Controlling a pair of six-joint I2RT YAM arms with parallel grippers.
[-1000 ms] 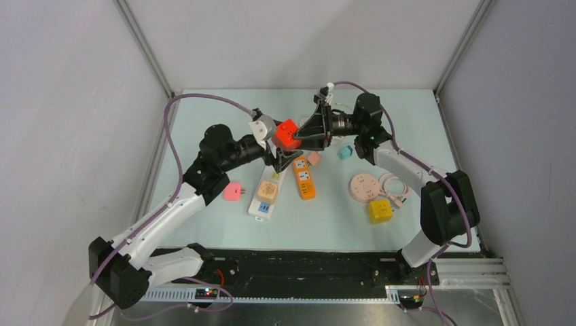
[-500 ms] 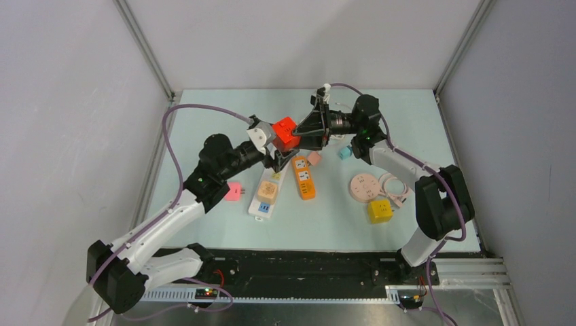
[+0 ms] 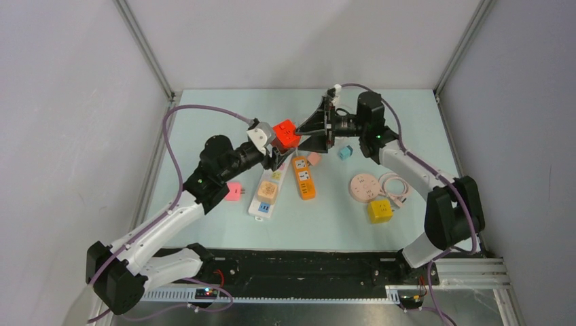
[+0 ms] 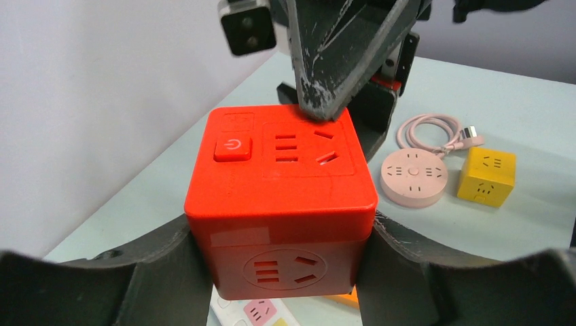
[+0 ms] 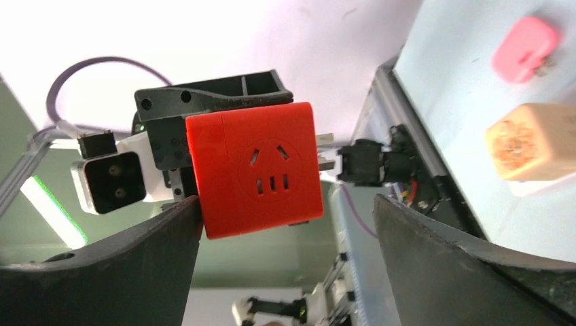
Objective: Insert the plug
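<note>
The plug is a red cube (image 3: 286,134) with socket faces and a power button, held in the air above the strips. My left gripper (image 3: 279,148) is shut on it, and in the left wrist view its fingers press both lower sides of the cube (image 4: 282,176). Metal prongs (image 5: 327,155) stick out of one side in the right wrist view. My right gripper (image 3: 300,134) stands open around the cube (image 5: 255,170). Its left finger (image 5: 156,251) is against the cube's edge and the other is well apart. One right fingertip (image 4: 319,102) rests at the cube's top face.
Below lie an orange power strip (image 3: 304,177) and a white strip (image 3: 260,206) with a beige cube (image 3: 267,191) plugged in. A pink plug (image 3: 234,191), small pink (image 3: 314,158) and blue (image 3: 345,152) adapters, a round pink socket (image 3: 365,186) and a yellow cube (image 3: 380,210) lie around.
The right gripper has opened and let go of the red cube. The left gripper has closed on it from the side and now carries it.
</note>
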